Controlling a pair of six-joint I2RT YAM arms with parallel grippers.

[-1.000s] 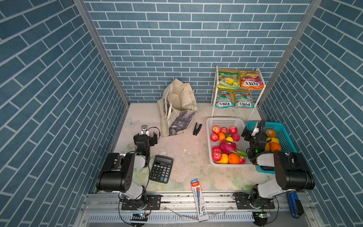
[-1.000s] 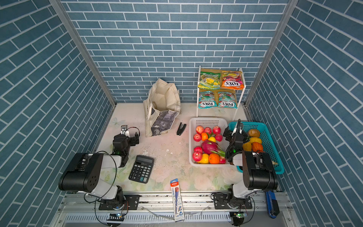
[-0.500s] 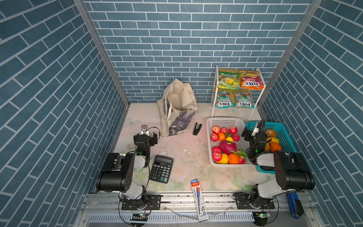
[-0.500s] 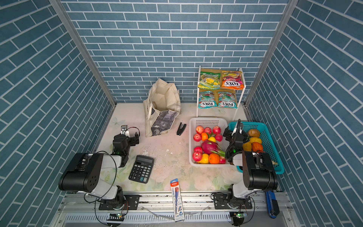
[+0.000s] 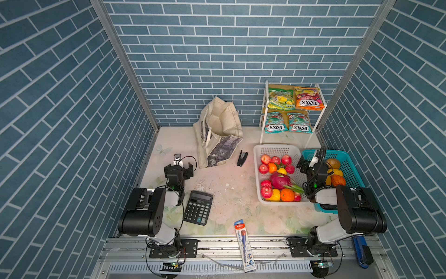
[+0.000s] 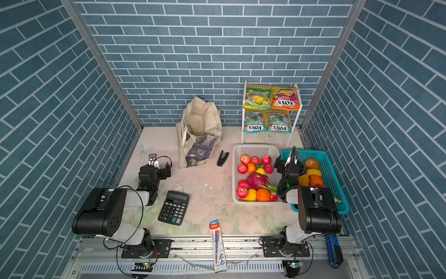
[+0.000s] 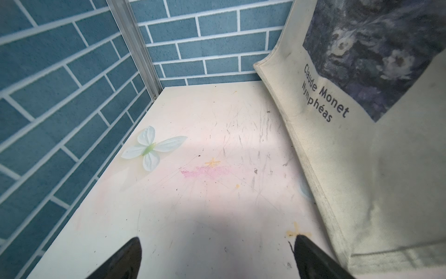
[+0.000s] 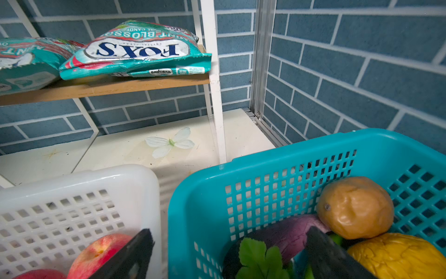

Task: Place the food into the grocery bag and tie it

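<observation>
- My right gripper (image 8: 229, 246) is nearest me, spread wide and empty. It straddles the seam between two baskets: one finger is over the white basket (image 8: 79, 178) by an apple (image 8: 96, 253), and the other is over the teal basket (image 8: 277, 159), above the eggplant (image 8: 287, 232).
- So the food lies directly beneath this arm. A finger and leaves hide most of the eggplant, so I cannot tell its long axis.
- My left gripper (image 7: 217, 256) is also spread open and holds nothing, over bare table (image 7: 205, 193).
- The grocery bag (image 5: 219, 135) stands just beside that left gripper, ahead of it and toward the middle. Its mouth gapes with the cream lining showing, and it is well apart from the right gripper, across the table.
- I judge that the right arm picks and carries leftward, while the left arm is nearer to steady the bag.
- Farthest back, the candy packets (image 5: 274, 122) lie on the shelf (image 8: 120, 87), beyond the white basket.
</observation>
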